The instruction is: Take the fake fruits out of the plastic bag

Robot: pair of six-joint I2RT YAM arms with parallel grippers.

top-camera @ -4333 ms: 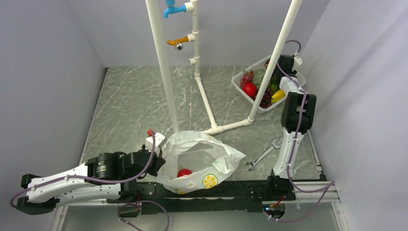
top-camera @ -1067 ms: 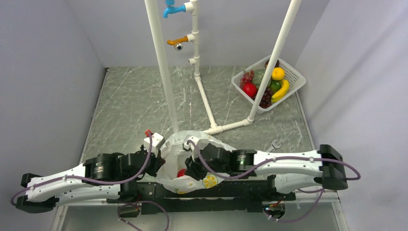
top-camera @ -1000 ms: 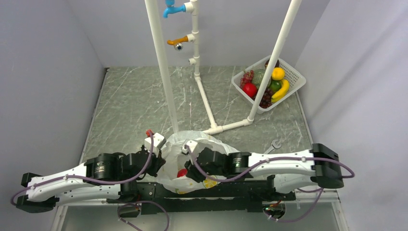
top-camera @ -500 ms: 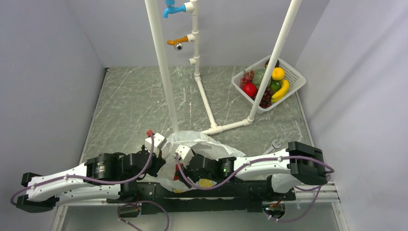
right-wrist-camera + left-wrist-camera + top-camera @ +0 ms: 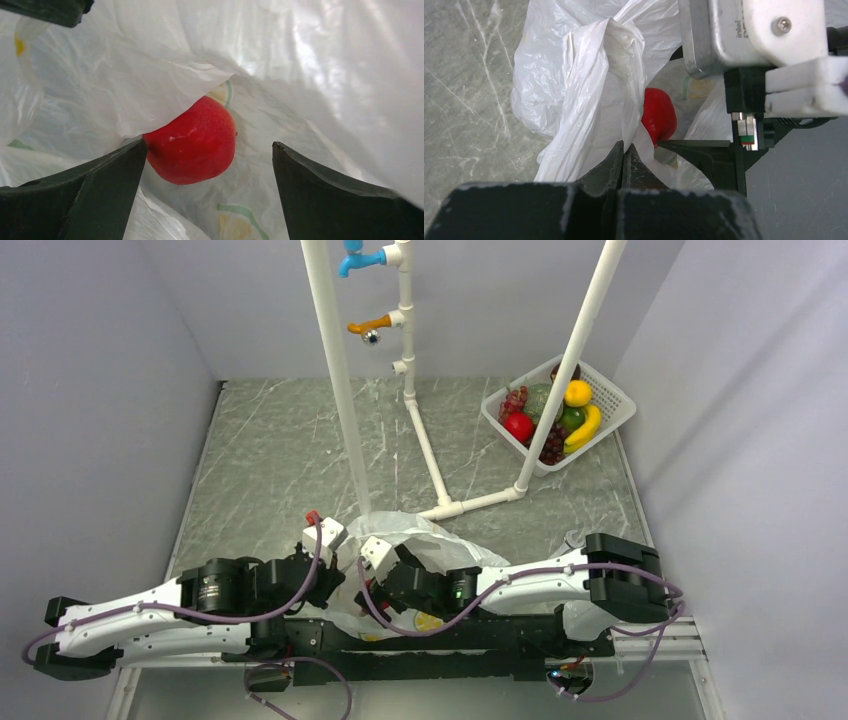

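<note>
**Operator:** Where is the fruit from my claw?

**Spotter:** Dead ahead of your right claw (image 5: 207,150), a little deeper in the plastic bag (image 5: 440,545). In your right wrist view, the red apple (image 5: 192,142) lies on the bag's floor. It sits much nearer the jaw on the left of that view than the one on the right. Those jaws stand wide apart with nothing in them.

**Operator:** Any axis to line up with?

**Spotter:** No, it looks close to round, so I judge your wrist angle hardly matters. What matters is the fold of film draped over the apple's upper left side. Closing as you are could pinch that film along with the fruit.

**Operator:** And my left side?

**Spotter:** Your left claw (image 5: 624,155) is pressed together on a gathered edge of the bag, at the left of its mouth. The apple shows just beyond it through the opening. That arm lies low along the near edge of the table (image 5: 280,460), forearm pointing right.

**Operator:** The right arm's pose?

**Spotter:** Stretched low from the right across the near edge, with the wrist pushed into the bag's mouth. It is your nearer arm for this grasp. I would shift slightly toward the apple's side to centre it, then advance. The basket (image 5: 610,390) is well apart, at the far right corner.
</note>
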